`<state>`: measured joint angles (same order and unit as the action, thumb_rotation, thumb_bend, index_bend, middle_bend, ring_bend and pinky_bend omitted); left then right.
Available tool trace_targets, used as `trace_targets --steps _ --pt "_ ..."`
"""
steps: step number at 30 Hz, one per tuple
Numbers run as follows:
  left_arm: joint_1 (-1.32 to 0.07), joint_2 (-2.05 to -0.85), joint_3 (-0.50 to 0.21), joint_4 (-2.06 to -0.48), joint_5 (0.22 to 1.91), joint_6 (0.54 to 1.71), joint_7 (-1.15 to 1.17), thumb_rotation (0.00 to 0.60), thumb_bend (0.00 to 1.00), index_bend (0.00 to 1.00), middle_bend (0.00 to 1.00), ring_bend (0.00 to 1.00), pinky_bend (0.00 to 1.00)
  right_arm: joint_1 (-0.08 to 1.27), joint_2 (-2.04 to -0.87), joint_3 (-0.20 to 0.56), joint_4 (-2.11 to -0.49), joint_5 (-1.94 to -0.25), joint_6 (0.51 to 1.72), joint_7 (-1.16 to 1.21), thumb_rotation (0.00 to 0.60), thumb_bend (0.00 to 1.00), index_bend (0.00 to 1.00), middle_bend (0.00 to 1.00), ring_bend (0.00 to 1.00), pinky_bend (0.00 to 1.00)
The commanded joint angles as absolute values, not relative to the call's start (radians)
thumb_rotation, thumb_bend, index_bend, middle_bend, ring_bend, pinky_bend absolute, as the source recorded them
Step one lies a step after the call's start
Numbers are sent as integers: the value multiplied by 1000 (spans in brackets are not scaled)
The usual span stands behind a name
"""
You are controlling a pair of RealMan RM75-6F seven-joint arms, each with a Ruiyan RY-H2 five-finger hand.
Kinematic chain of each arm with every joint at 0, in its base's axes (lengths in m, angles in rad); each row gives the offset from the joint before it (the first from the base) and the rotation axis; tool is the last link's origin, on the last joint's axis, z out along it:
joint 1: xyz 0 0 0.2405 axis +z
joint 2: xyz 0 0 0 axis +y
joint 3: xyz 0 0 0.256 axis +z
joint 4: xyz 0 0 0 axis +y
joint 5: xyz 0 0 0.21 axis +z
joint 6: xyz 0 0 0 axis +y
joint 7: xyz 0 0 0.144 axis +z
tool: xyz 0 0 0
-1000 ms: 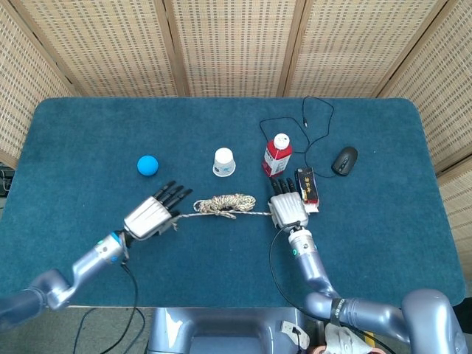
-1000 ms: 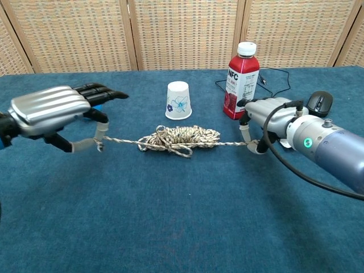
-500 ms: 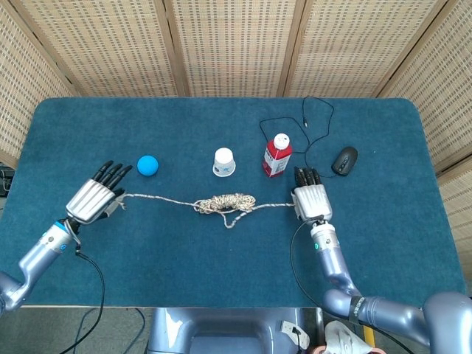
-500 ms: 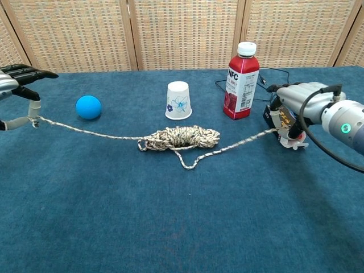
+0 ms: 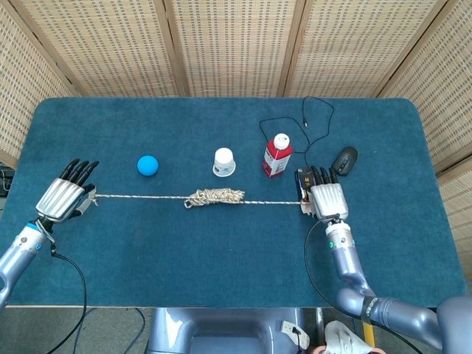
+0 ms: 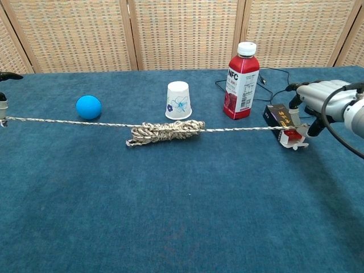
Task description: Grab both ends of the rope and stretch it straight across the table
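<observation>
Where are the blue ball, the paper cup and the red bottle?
blue ball (image 5: 148, 164), head view, middle of the ball.
paper cup (image 6: 178, 100), chest view, its side wall.
red bottle (image 6: 241, 81), chest view, its label.

Even, bright overhead light in both my views. Shadows soft and short beneath my bottle (image 6: 242, 79). No glare. Focus sharp; slight softness at chest-view edges.
</observation>
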<state>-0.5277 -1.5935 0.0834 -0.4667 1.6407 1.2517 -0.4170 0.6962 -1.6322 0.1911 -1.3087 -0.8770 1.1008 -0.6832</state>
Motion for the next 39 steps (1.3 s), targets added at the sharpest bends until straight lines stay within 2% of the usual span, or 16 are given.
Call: trace_targets --steps 1,5,6,7,8,9,10,11,12,13,22,26,33,39 --pt "-521 -1611 84 -437 1638 1252 -440 600 492 844 0 0 0 694 -1632 190 -1309 -876 1100 -685 600 525 707 32 0 0" --pt "-519 -1619 86 -422 1640 1259 -453 600 492 843 0 0 0 692 -1634 189 -1307 -875 1099 -685 600 523 707 33 0 0" --pt "-517 -1621 86 -419 1641 1262 -457 600 470 803 0 0 0 691 -1634 190 -1306 -874 1100 -685 600 509 679 33 0 0" --pt "-516 -1622 87 -418 1641 1264 -460 600 376 659 0 0 0 690 -1635 190 -1306 -873 1100 -685 600 472 627 34 0 0" --pt "-515 -1622 88 -416 1642 1265 -463 600 287 506 0 0 0 688 -1634 190 -1308 -871 1099 -685 600 370 498 28 0 0" --pt "-514 -1622 89 -414 1644 1267 -463 600 140 258 0 0 0 687 -1633 190 -1311 -869 1098 -683 600 222 323 18 0 0" --pt "-512 -1622 92 -410 1646 1269 -459 600 38 76 0 0 0 684 -1630 189 -1317 -864 1095 -684 600 131 210 11 0 0" --pt "-510 -1620 94 -408 1648 1270 -457 600 9 15 0 0 0 682 -1625 188 -1325 -857 1089 -685 600 39 86 1 0 0" --pt "-508 -1617 92 -412 1646 1272 -461 600 0 0 0 0 0 680 -1616 189 -1340 -848 1084 -686 600 3 21 0 0 0" --pt "-504 -1613 88 -421 1639 1274 -472 600 0 0 0 0 0 676 -1607 192 -1358 -846 1083 -678 600 0 4 0 0 0" --pt "-452 -1517 39 -525 1588 1359 -499 600 0 0 0 0 0 597 -1499 170 -1480 -1004 1172 -515 600 0 0 0 0 0" --pt "-385 -1428 11 -676 1530 1386 -484 600 0 0 0 0 0 525 -1422 124 -1509 -1161 1252 -356 600 0 0 0 0 0" --pt "-220 -1280 3 -1026 1442 1487 -361 600 0 0 0 0 0 400 -1337 -4 -1377 -1459 1448 -137 600 0 0 0 0 0" --pt "-122 -1217 39 -1163 1427 1542 -279 600 0 0 0 0 0 306 -1330 -41 -1273 -1543 1600 -89 600 0 0 0 0 0"
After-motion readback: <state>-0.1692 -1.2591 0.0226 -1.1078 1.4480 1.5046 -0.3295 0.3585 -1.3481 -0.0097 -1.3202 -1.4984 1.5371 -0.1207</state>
